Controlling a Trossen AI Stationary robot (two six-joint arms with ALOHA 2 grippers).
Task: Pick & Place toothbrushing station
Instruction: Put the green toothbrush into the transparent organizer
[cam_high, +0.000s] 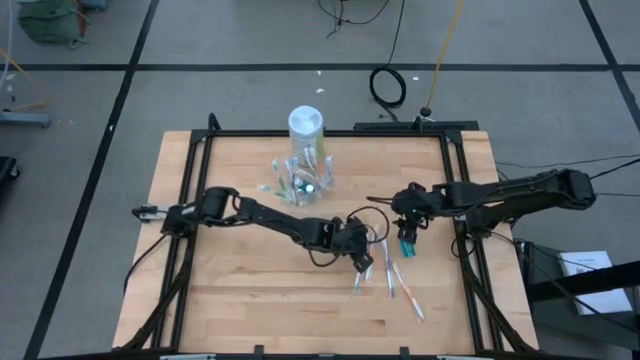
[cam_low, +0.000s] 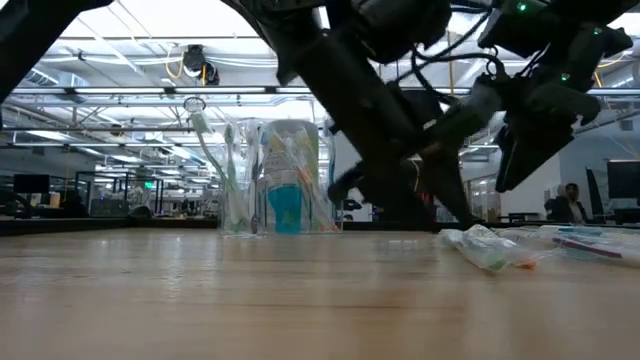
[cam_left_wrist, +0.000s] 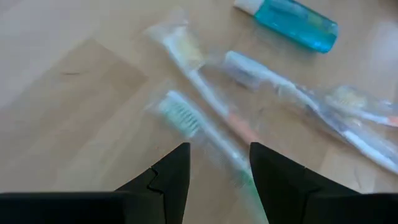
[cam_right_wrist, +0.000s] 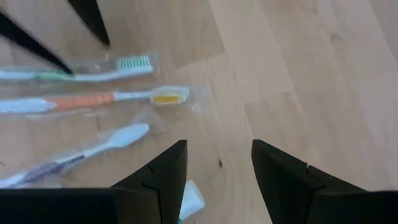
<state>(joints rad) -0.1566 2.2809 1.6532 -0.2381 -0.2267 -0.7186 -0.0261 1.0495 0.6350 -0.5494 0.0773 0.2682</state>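
The clear holder (cam_high: 300, 180) stands on the table's far middle with several toothbrushes in it, in front of the white-topped canister (cam_high: 306, 122); it also shows in the low view (cam_low: 235, 190). Four wrapped toothbrushes lie right of centre: one green (cam_left_wrist: 186, 121), two orange (cam_left_wrist: 214, 102) and one white-blue (cam_left_wrist: 273, 78). My left gripper (cam_high: 361, 263) is open and low, with its fingers on either side of the green toothbrush's handle (cam_right_wrist: 93, 74). My right gripper (cam_high: 407, 240) is open and raised over a teal tube (cam_left_wrist: 298, 22), whose white cap (cam_right_wrist: 191, 199) shows between its fingers. My left gripper comes from above, slanting toward the table's right, fingers spread across the green toothbrush's handle (cam_left_wrist: 233, 158). The toothbrush lies flat on the table in its wrapper. I cannot tell whether a fingertip touches it.
Black rails (cam_high: 455, 190) frame the table along its left, right and far sides. The wrapped toothbrushes reach toward the near right (cam_high: 408, 296). Bare wood (cam_high: 250, 290) lies at the near left.
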